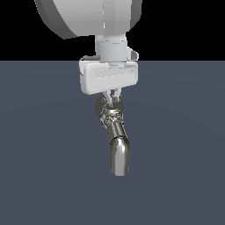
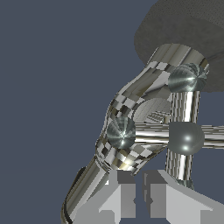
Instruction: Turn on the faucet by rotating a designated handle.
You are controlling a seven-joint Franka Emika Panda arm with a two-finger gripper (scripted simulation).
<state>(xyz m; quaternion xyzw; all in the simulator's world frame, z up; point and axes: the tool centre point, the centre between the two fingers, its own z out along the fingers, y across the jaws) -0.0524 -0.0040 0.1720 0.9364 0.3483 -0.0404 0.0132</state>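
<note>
1. The jaws are seen nearly closed in the wrist view, with only a thin slit between the two fingers (image 2: 124,197), and nothing is gripped between them
2. The gripper (image 1: 112,97) is held directly above the faucet (image 1: 115,132), its fingertips just at the faucet's upper end; this placement is judged to suit pushing a handle bar round rather than clasping it
3. The cross-shaped handle (image 2: 186,138) is shown just beyond the fingertips, with chrome bars radiating from a central ball and a ball knob (image 2: 121,132) at the end of one bar; whether a finger touches a bar cannot be told
4. The faucet is set on the dark table (image 1: 44,154), and its spout (image 1: 119,156) is angled down toward the lower part of the exterior view
5. The handle's bars and knobs, and the grey base (image 2: 188,26) behind them, are revealed only by the wrist view; in the exterior view they are largely hidden under the white hand
6. The arm's overall posture and the spout's full length are given only by the exterior view
</note>
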